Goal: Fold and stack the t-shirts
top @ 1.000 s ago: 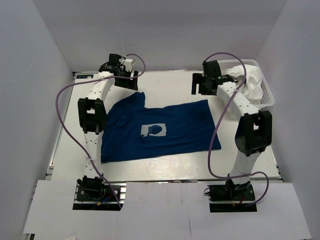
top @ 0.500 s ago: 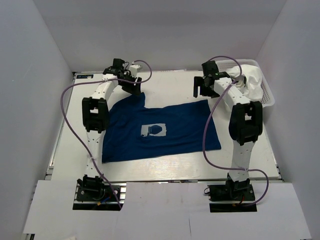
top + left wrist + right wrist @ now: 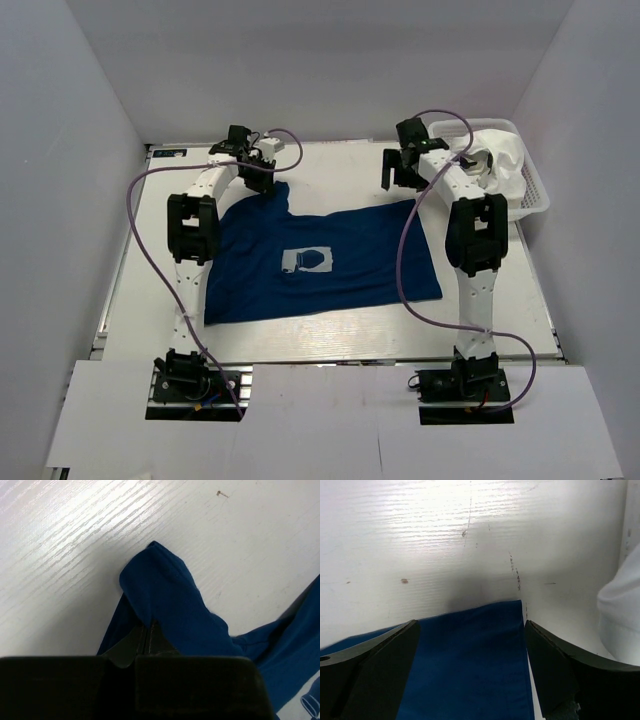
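**Item 1: navy t-shirt** [image 3: 360, 265]. It lies spread flat on the counter [image 3: 330, 165] between the two arms, with the pale chest print [image 3: 307, 260] facing up. The far left corner is bunched into a raised fold. The rest is flat and not yet folded.

**Item 2: white t-shirt** [image 3: 500, 158]. It is heaped in the basket [image 3: 537, 200] at the far right of the counter, apart from the navy one and not yet handled.

**Item 3: left end effector** [image 3: 150, 630]. It sits at the navy shirt's far left corner. In the wrist view the jaws are together, with a fold of blue cloth pinched between them. A second ago it stood beyond that corner with nothing held. It has since come down and closed on the cloth.

**Item 4: right end effector** [image 3: 470, 645]. Its jaws are apart, as they were a second ago. It hangs over the shirt's far right corner, and the cloth edge shows between the fingers. Whether the tips touch the cloth cannot be told.

**Note.** One far corner is now secured and the other is lined up but ungripped. Judged from this, the first fold of the navy shirt is being set up and is not yet under way. The right side probably has to close before both corners can be lifted together.
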